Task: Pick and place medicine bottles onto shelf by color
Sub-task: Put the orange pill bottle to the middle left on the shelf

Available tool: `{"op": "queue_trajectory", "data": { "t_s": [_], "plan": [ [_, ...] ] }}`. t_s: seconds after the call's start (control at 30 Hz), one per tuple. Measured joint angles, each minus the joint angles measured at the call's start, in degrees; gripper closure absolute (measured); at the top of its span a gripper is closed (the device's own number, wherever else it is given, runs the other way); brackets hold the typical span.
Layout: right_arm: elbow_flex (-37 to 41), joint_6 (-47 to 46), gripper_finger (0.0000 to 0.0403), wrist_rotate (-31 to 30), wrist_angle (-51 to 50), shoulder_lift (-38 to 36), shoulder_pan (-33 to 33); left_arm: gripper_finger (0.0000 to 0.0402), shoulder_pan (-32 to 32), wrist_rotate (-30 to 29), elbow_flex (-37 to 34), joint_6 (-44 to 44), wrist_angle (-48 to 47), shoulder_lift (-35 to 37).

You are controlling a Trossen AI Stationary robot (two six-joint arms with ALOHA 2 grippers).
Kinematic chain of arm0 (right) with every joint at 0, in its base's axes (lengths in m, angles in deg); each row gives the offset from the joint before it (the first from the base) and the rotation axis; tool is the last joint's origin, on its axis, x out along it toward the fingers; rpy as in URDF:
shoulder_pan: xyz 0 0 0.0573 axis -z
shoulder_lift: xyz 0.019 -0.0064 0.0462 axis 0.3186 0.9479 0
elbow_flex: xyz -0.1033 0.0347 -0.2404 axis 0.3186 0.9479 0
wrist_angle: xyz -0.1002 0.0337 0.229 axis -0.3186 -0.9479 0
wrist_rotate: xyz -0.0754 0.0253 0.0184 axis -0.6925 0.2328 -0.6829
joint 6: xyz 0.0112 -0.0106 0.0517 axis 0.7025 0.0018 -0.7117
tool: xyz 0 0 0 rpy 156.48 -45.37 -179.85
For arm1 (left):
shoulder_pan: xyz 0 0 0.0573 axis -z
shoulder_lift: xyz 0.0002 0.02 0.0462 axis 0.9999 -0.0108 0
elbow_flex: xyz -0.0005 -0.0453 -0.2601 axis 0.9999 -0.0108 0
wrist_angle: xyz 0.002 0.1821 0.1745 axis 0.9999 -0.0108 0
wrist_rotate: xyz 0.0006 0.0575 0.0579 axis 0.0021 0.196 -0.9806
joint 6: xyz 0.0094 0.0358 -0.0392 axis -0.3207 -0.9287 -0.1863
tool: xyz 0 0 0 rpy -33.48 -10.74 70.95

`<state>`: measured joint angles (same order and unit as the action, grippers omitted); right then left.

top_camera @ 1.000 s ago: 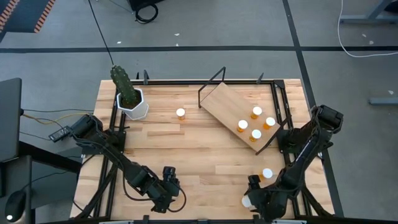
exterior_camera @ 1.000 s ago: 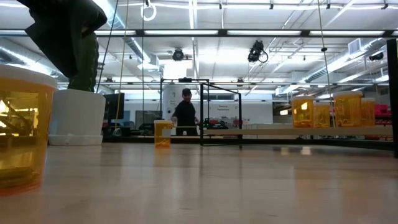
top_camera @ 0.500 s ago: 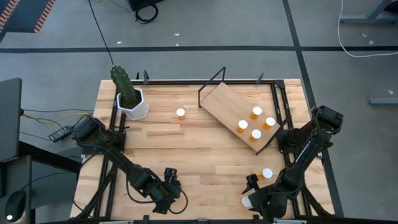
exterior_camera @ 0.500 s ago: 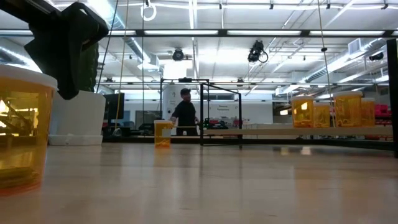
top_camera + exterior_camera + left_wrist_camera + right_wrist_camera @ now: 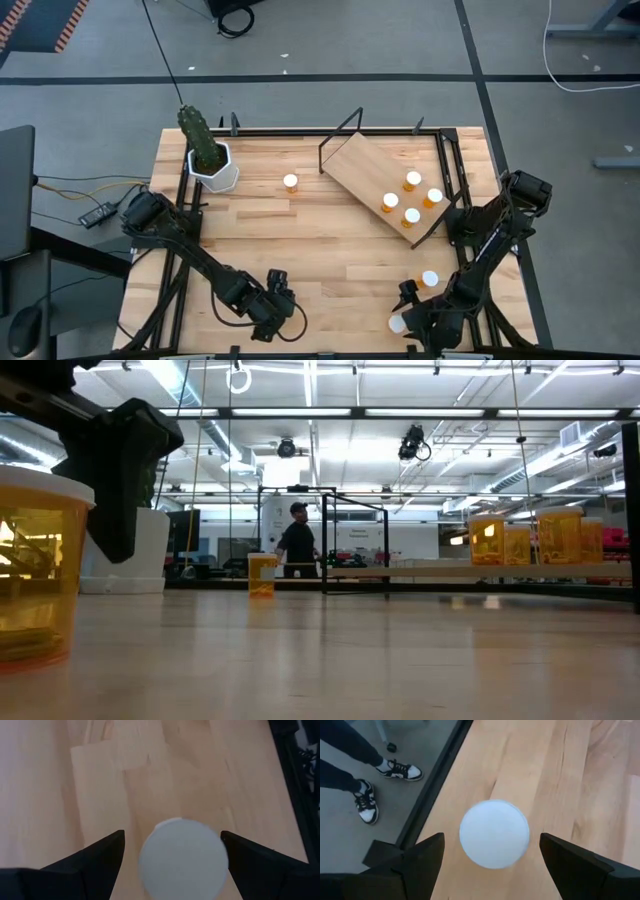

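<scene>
While the large light-wood slatted worktop (image 5: 300, 250) carries everything, the tilted rectangular light-wood shelf on its thin black wire frame (image 5: 372, 180) is seen toward the far right, with four small amber medicine bottles with round white caps (image 5: 411, 199) standing on its lower part. A white faceted pot holding a green cactus (image 5: 210, 160) is set at the far left corner, and one more amber white-capped bottle (image 5: 290, 182) stands alone between pot and shelf. The two dark arms are bent low over the near edge. The left gripper (image 5: 172, 855) is held above a white-capped bottle (image 5: 183, 857), its fingers (image 5: 95, 860) spread wide to either side of the cap without touching it. The right gripper (image 5: 492, 855) is likewise poised over a white-capped bottle (image 5: 494, 834) at the near right edge, fingers (image 5: 575, 862) spread apart; another bottle (image 5: 430, 279) stands just beside that arm. A person's dark trouser legs and black-and-white shoes (image 5: 367, 787) are seen on the floor beyond the worktop edge.
</scene>
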<state>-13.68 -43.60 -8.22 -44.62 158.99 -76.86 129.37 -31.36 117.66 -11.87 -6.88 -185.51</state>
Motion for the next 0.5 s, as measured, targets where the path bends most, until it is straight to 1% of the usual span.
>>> {"op": "queue_trajectory", "data": {
  "t_s": [0.27,0.5],
  "plan": [
    [0.0,0.6,0.0069,-1.0,2.8,0.0,0.0,0.0076,-0.1,0.2,0.0,0.1,1.8,0.0],
    [0.0,0.6,0.0085,-1.3,3.5,0.0,0.0,0.0094,-0.1,0.4,0.0,1.2,1.8,0.0]
  ]
}}
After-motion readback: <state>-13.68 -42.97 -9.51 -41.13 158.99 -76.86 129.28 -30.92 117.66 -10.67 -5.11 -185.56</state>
